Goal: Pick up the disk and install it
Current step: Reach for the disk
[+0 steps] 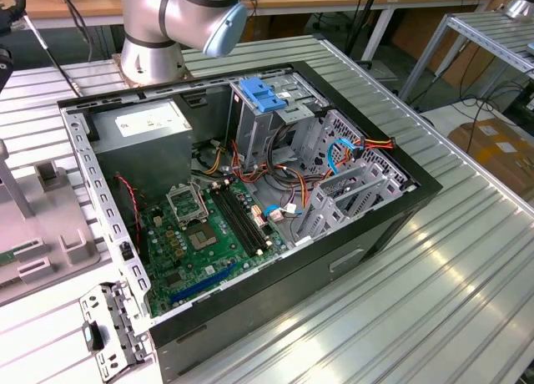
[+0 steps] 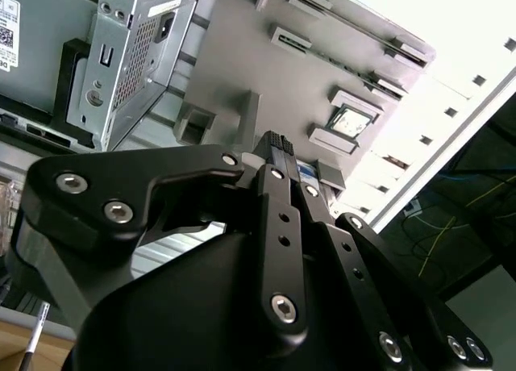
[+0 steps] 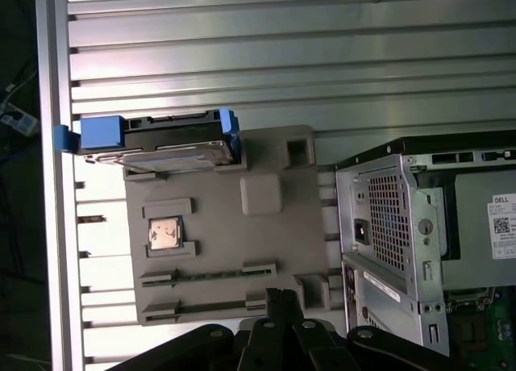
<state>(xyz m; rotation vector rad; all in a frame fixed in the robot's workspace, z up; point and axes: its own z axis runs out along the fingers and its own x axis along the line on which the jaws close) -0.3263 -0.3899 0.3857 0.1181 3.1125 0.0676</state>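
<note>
The disk (image 3: 161, 149) is seen in the first wrist view, stood on its long edge in a slot at one end of the grey holder (image 3: 242, 258). The holder is set on the slatted table (image 3: 242, 48) just beside the open computer case (image 3: 403, 218). The disk's long axis is laid parallel to the slats, with one blue-railed end pointed toward the case and the other toward the table's edge, and it is leaned slightly rather than upright. The gripper (image 3: 279, 300) is poised over the holder's middle, not far from the disk. Nothing is seen held in it, and it is fully shut. A crooked pull is judged likely to jam the leaning disk in its slot or drag the holder along, and a grip on the plastic rails may slip. The small chip (image 3: 164, 233) lying to one side of gripper and disk could be struck on approach.
</note>
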